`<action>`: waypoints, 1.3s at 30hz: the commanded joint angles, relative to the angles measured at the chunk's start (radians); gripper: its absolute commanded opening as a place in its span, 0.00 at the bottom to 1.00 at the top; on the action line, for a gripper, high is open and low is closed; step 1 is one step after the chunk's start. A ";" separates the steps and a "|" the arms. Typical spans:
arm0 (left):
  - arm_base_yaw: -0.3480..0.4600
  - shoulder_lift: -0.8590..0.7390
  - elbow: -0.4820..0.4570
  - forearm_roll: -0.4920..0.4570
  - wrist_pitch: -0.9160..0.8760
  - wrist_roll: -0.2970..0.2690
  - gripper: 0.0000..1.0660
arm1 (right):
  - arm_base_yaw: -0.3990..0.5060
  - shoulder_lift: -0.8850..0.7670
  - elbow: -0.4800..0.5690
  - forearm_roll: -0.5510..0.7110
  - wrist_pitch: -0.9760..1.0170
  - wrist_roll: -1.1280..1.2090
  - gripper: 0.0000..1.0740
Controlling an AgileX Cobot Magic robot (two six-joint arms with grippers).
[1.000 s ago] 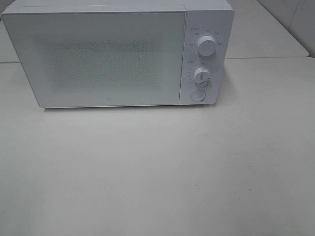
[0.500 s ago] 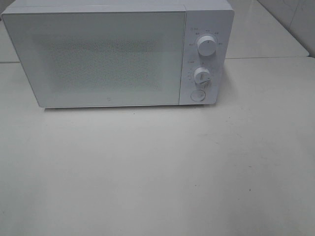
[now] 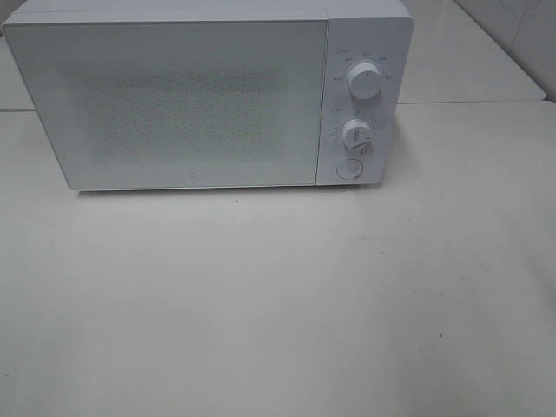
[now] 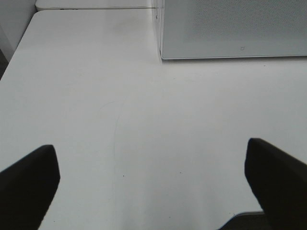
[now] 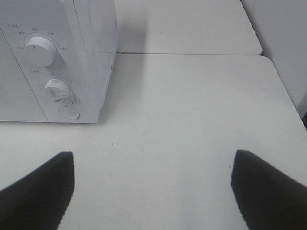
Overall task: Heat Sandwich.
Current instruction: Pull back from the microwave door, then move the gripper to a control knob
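The sandwich is out of view in all three views. A white microwave (image 3: pixel 191 104) stands at the back of the table with its door shut, and the speckled door panel hides the inside. No arm shows in the exterior high view. My left gripper (image 4: pixel 151 158) is open over bare table, in front of the microwave's (image 4: pixel 230 28) lower left corner. The right gripper (image 5: pixel 152 158) is also open with nothing between its fingers, hanging over the table in front of and to the right of the microwave's control panel (image 5: pixel 48 62).
The control panel carries an upper knob (image 3: pixel 366 80), a lower knob (image 3: pixel 357 133) and a round button (image 3: pixel 348 168). The white table (image 3: pixel 278 304) stretches in front of the microwave. A second table top (image 5: pixel 187 28) adjoins behind on the right.
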 commanded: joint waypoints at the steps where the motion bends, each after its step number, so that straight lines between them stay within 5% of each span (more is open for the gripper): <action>1: 0.002 -0.024 0.001 -0.007 -0.004 -0.002 0.92 | -0.005 0.100 -0.003 0.002 -0.112 0.001 0.75; 22: 0.002 -0.024 0.001 -0.007 -0.004 -0.002 0.92 | -0.002 0.519 0.045 0.013 -0.634 0.072 0.71; 30: 0.002 -0.024 0.001 -0.007 -0.004 -0.002 0.92 | 0.104 0.607 0.134 0.257 -0.892 -0.189 0.71; 34: 0.002 -0.024 0.001 -0.007 -0.004 -0.002 0.92 | 0.271 0.685 0.164 0.556 -1.092 -0.433 0.71; 39: 0.002 -0.024 0.001 -0.007 -0.004 -0.002 0.92 | 0.395 0.732 0.163 0.698 -1.184 -0.521 0.71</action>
